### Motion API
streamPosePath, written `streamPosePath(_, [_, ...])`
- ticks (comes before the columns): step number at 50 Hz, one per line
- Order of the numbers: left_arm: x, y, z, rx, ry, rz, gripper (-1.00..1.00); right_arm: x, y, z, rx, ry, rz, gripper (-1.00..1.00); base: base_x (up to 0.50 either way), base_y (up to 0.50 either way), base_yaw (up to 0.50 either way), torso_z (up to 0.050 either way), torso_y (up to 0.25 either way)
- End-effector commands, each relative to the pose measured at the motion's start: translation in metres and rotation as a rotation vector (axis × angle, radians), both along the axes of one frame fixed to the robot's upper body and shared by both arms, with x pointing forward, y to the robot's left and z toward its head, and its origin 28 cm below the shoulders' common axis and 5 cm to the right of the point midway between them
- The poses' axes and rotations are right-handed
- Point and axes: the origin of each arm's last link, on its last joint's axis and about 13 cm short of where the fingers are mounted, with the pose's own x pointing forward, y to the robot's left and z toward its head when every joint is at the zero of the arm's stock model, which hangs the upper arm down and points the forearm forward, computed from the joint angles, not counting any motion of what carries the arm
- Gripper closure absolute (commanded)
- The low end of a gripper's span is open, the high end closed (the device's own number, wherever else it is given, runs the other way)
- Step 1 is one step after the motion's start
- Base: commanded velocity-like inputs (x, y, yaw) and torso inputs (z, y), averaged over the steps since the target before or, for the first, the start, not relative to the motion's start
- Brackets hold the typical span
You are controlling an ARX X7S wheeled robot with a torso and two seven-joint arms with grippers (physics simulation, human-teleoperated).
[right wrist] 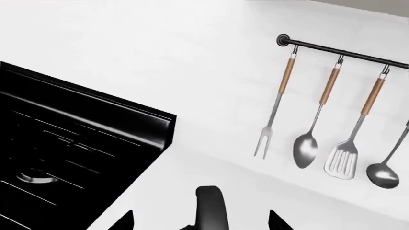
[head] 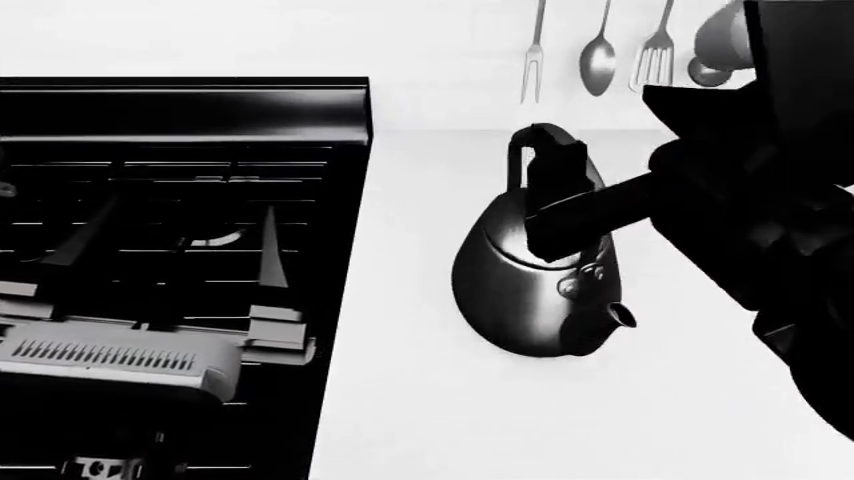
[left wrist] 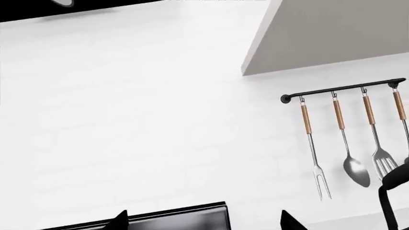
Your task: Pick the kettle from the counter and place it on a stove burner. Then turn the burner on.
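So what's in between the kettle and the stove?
Nothing. In the head view only bare white counter lies between the kettle and the stove.

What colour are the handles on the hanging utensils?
Light wooden brown on the utensil handles, clearest in the right wrist view.

Flat bright render; counter [head: 427,420] being washed out, highlights being reflected on kettle [head: 534,300], range [head: 174,110] being crushed black
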Motion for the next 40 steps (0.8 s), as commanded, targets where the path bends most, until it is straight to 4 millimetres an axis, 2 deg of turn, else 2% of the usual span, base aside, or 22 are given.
streamPosePath(1, [-0.002,0.001,0.002,-0.010,-0.005,-0.004,-1.00,0.015,-0.006,0.025,-0.048,0.162,-0.019,-1.00,0.00,0.00,0.00,0.000,0.000])
streamPosePath(14, [-0.002,0.002,0.003,-0.014,-0.007,-0.006,-1.00,0.033,-0.001,0.008,-0.055,0.268,0.010,-1.00,0.00,0.00,0.00,0.000,0.000])
streamPosePath(40, [-0.003,0.002,0.003,-0.014,-0.009,-0.006,-1.00,0.058,0.003,-0.018,-0.025,0.338,0.012,-1.00,0.00,0.00,0.00,0.000,0.000])
